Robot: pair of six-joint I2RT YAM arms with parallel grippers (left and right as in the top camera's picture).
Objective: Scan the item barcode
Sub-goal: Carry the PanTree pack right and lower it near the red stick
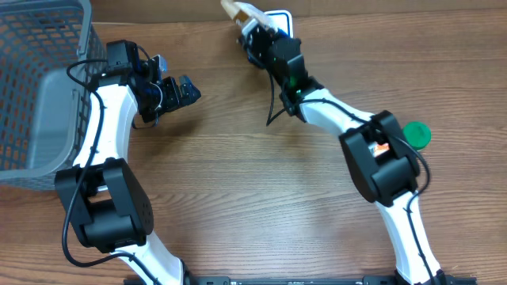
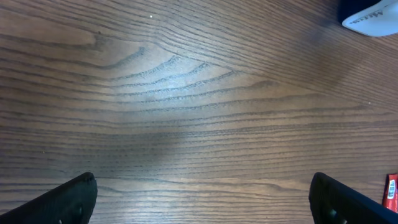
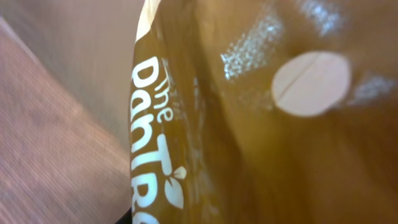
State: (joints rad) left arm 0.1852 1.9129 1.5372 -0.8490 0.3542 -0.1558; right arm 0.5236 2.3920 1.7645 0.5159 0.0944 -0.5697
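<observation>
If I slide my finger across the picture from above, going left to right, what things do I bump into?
Grey basket → left gripper, open over the bare table → brown packet, pinched in the right gripper → green round cap.

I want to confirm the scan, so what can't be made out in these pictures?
Barcode: in no view; the brown packet fills the right wrist view, blurred up close.
Fingers of the right gripper: overhead, hidden by wrist and packet.
White object: left wrist view, cut by the top edge.
Red item: left wrist view, cut by the right edge.
</observation>
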